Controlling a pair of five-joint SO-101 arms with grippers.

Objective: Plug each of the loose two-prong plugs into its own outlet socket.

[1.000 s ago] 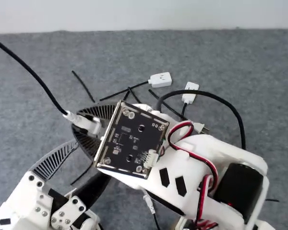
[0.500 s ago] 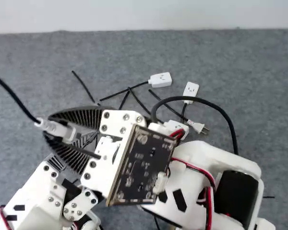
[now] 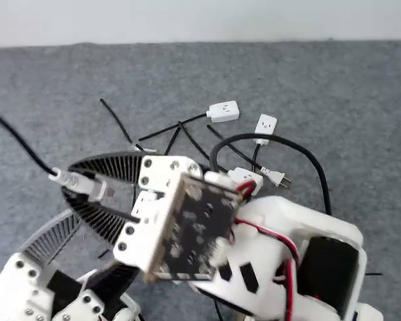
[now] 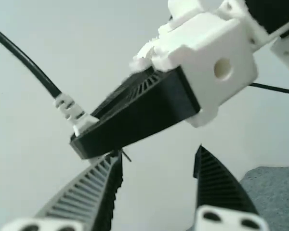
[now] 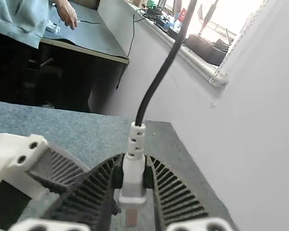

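Right claw (image 5: 133, 162) is clenched on a white plug (image 5: 133, 182), pinched upright between its black ribbed fingers (image 5: 89, 192). A black cable (image 5: 160, 72) runs out of the plug's far end. From overhead I see this claw held above the grey carpeted table (image 3: 361, 100), with the plug poking out at its side and the cable trailing away across the carpet. Left claw (image 4: 156, 158) is released, its two ribbed fingers spread apart, and it sits close by the right claw. On the far part of the table lie two white sockets near each other: one outlet socket (image 3: 223, 111) and a second outlet socket (image 3: 265, 125). A loose two-prong plug (image 3: 277, 178) lies on the carpet nearer the arms, apart from both sockets, amid looping black cords (image 3: 321, 174).
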